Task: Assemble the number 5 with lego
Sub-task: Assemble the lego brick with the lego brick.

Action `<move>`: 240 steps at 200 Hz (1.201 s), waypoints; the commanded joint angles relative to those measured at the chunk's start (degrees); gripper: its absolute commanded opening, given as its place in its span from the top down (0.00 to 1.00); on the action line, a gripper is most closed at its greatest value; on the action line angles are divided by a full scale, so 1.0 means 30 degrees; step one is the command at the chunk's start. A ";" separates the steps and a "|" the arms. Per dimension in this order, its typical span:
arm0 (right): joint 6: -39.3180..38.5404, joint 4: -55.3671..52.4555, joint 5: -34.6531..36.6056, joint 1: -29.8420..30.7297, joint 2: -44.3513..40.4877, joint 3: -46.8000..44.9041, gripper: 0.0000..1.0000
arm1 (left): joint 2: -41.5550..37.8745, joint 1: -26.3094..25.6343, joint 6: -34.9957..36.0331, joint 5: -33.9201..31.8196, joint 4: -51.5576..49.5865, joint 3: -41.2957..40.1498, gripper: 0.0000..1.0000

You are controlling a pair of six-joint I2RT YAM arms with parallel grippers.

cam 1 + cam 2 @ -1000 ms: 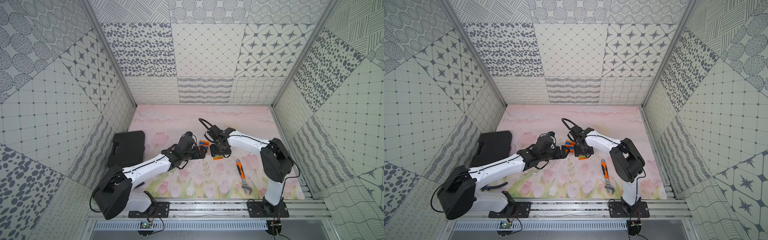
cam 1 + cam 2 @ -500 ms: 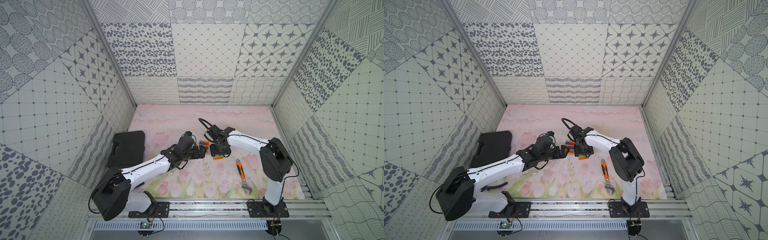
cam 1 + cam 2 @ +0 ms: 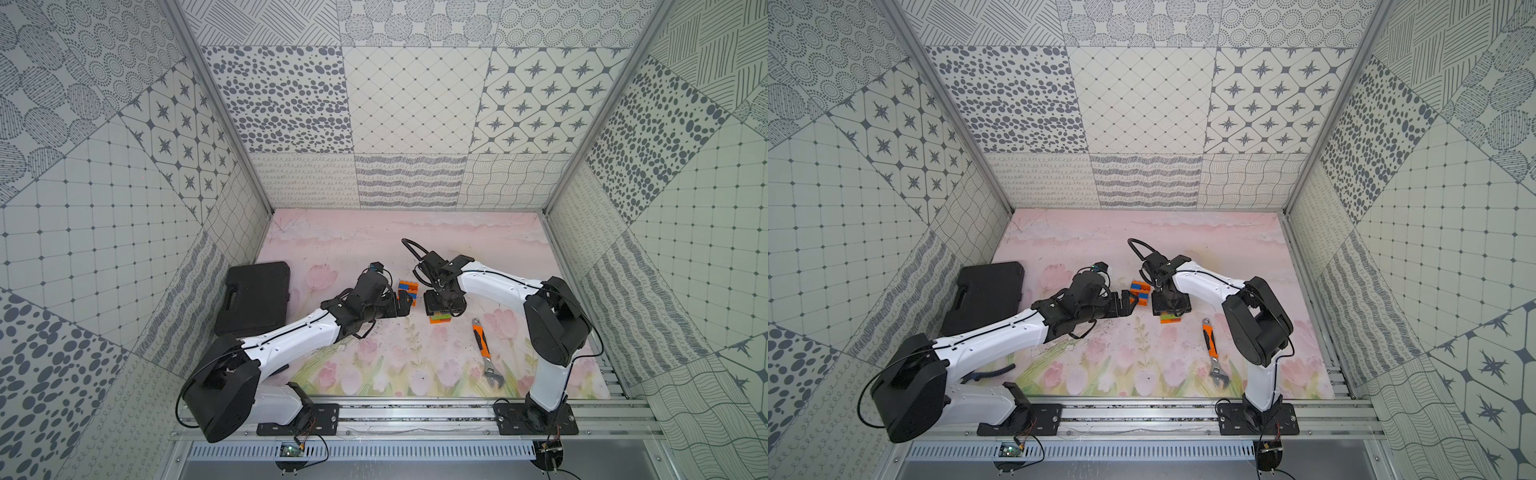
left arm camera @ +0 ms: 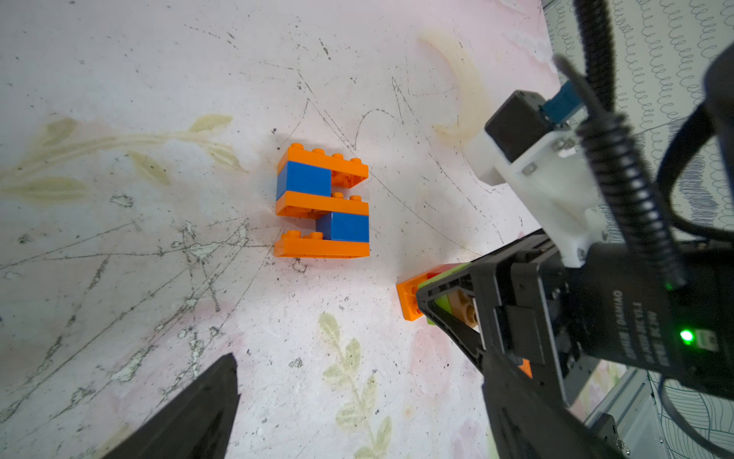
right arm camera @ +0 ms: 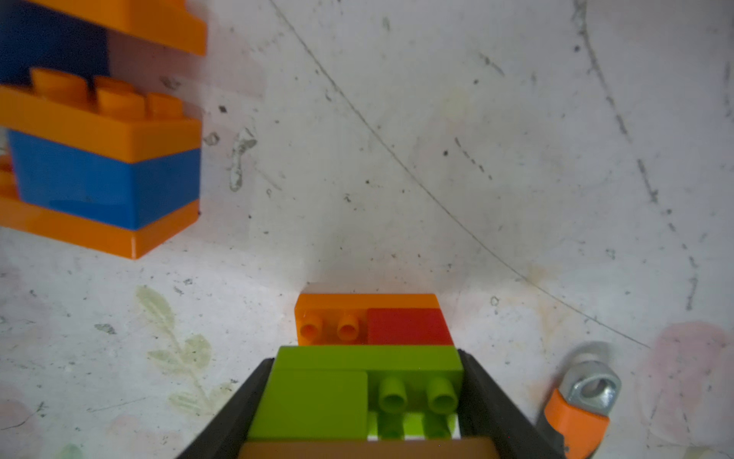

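We see the flowered table mat (image 3: 374, 232) walled in on three sides by patterned panels, with the arms' rail along the near edge. Its widest free stretch is the far half, from the back wall down to the arms; the near tulip strip between the two arm bases is open too. A black case (image 3: 255, 297) lies against the left wall, partly over the mat's left edge.

The left arm reaches from the near left toward the middle, and the right arm bends in from the near right, so both wrists crowd the centre. An orange-handled wrench (image 3: 484, 351) lies on the near right part of the mat, beside the right arm's upright link and apart from the bricks.

The left gripper (image 3: 1128, 302) has its jaws spread wide and holds nothing; it sits just beside the orange and blue lego figure (image 4: 322, 202), which lies flat on the mat at the centre: three orange bars joined by two blue blocks. A narrow strip of bare mat separates that figure from the second lego stack (image 5: 369, 377).

The right gripper (image 5: 363, 401) points down, its black fingers (image 5: 486, 401) clamped on the lime green bricks of this stack, with orange and red bricks ahead of the fingertips and a brown one behind.
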 commanded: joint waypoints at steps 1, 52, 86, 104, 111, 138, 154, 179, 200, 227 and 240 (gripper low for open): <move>0.1122 -0.0371 -0.0166 0.0383 -0.0004 -0.1187 0.40 | 0.0014 0.0015 -0.0021 -0.0016 0.0393 0.0102 0.01; 0.1321 0.1135 -0.1314 0.0491 0.1400 -0.2238 0.39 | 0.0086 0.0016 0.0028 0.0060 0.0399 0.0168 0.01; 0.1144 0.1205 -0.1563 0.0486 0.1486 -0.2090 0.39 | 0.0208 0.0016 0.0013 0.0051 0.0389 0.0217 0.01; 0.1093 0.1229 -0.1681 0.0443 0.1372 -0.2040 0.38 | 0.0222 0.0027 0.0040 0.0057 0.0332 0.0287 0.01; 0.1037 0.1200 -0.1734 0.0434 0.1301 -0.2002 0.37 | 0.0240 0.0009 0.0049 0.0032 0.0342 0.0292 0.01; 0.0779 0.0922 -0.1810 0.0384 0.0814 -0.1580 0.28 | 0.0182 0.0003 0.0125 0.0001 0.0229 0.0379 0.01; 0.0461 0.0759 -0.1813 0.0270 0.0143 -0.1168 0.17 | 0.0146 0.0016 0.0193 -0.0027 0.0141 0.0430 0.01; -0.0268 0.0401 -0.1423 0.0017 -0.1101 -0.0553 0.02 | 0.0019 0.0015 0.0324 -0.0131 0.0071 0.0497 0.01; -0.1262 0.0701 -0.1695 -0.0400 -0.2494 -0.0676 0.01 | -0.0137 0.0013 0.0379 -0.0213 0.0048 0.0410 0.01; -0.4378 0.2167 -0.2420 -0.0981 -0.4912 -0.1578 0.01 | -0.0548 0.0009 0.0825 -0.0198 0.0379 0.0089 0.01; -0.6796 0.3870 -0.3796 -0.1686 -0.6212 -0.2742 0.01 | -0.0868 0.0016 0.1064 -0.0194 0.0782 -0.0290 0.01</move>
